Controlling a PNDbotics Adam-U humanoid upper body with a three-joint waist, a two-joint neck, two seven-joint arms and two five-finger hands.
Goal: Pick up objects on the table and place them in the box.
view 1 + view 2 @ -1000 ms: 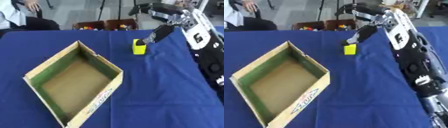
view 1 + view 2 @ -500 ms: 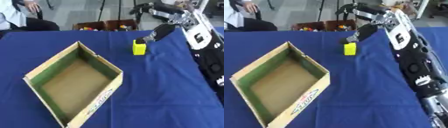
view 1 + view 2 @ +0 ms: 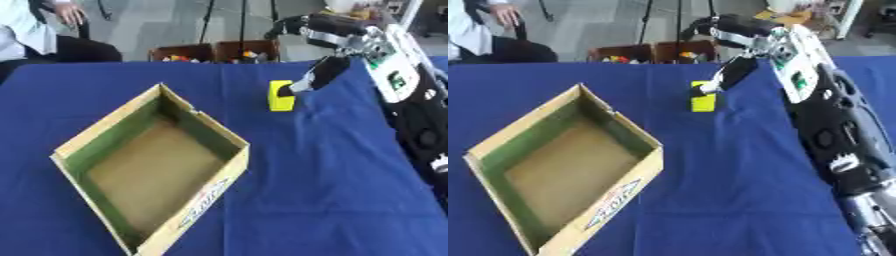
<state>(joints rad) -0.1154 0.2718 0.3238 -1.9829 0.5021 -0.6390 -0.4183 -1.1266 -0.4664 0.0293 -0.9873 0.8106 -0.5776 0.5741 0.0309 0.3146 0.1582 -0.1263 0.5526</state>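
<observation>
R hand (image 3: 317, 79) reaches in from the 1 o'clock corner, fingers pointing left at the yellow block (image 3: 281, 95); fingertips meet its top right edge. They don't pinch it, just touch. Block stands upright on the blue tablecloth (image 3: 332, 175), at approx 1 o'clock from table centre. Open cardboard box (image 3: 149, 165) w/ green inner walls sits at 8 o'clock, well apart from block, nothing visible inside. Brown bins (image 3: 214, 51) w/ coloured bits sit past the table's far edge at 12 o'clock.
</observation>
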